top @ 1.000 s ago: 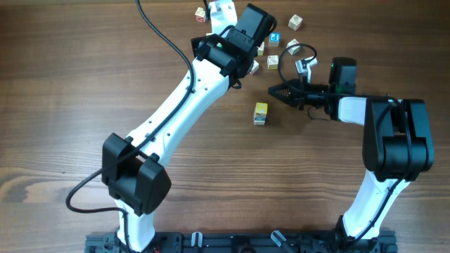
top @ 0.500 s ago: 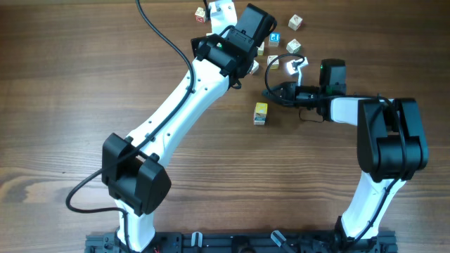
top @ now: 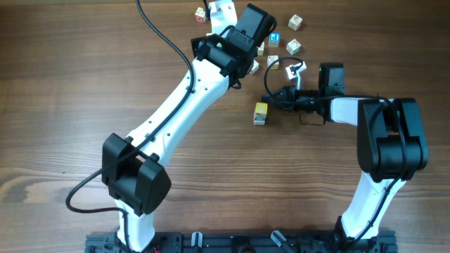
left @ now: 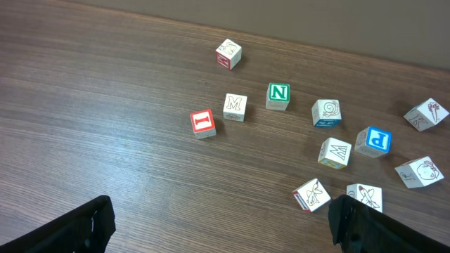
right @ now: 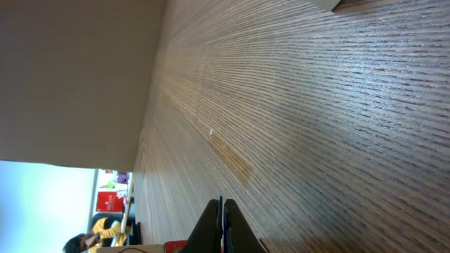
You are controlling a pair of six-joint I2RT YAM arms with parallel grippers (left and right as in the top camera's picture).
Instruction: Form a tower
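I see my right gripper [top: 271, 97] pinched closed near the yellow-topped tower [top: 261, 112] — my left gripper [left: 219, 209] gapes wide over loose letter cubes [left: 278, 95].

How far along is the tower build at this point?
Done: a short, yellow-topped tower stands upright; its height cannot be read from above. In hand: nothing. The right tool is shut and empty near the tower, and the left tool is open over the loose cubes. Left: many loose cubes are not yet stacked.
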